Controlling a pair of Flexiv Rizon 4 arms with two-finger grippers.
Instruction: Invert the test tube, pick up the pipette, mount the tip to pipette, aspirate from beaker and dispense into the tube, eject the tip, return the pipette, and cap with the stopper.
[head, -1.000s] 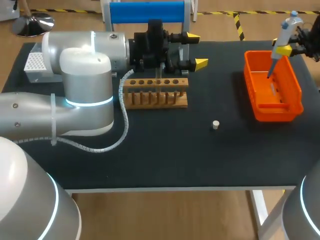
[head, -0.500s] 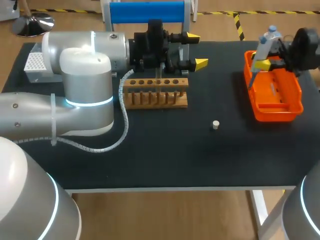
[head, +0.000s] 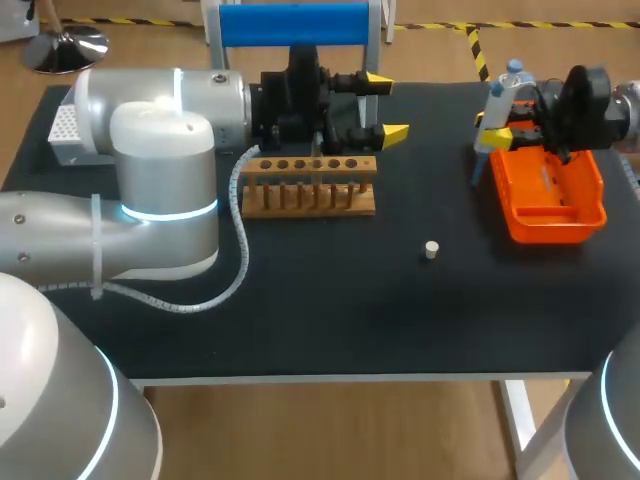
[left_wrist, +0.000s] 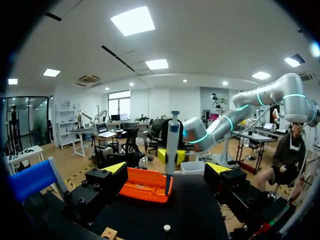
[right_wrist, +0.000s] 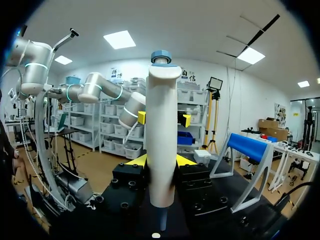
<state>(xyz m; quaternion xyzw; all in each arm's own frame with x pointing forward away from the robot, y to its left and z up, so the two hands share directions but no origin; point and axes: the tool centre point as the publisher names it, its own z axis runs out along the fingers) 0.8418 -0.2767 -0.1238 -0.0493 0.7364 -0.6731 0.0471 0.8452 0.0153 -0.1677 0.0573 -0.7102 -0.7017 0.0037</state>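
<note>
Two steps seem past: the head view shows the right jaws clamped on the pipette (head: 495, 100), which is held clear of the surface (head: 300, 300) just beside the orange bin (head: 560, 195). The left jaws stand wide above the wooden rack (head: 310, 185), and the stopper (head: 431, 249) lies loose. Handing the pipette to the left jaws is next, I judge, before mounting a tip from the tip box (head: 70, 125), which only this view shows. Left wrist view: the pipette's whole length shows ahead of its wide jaws. Right wrist view: the barrel is gripped from both sides.

The stopper (head: 431, 249) sits between rack (head: 310, 190) (left) and bin (head: 552, 228).
</note>
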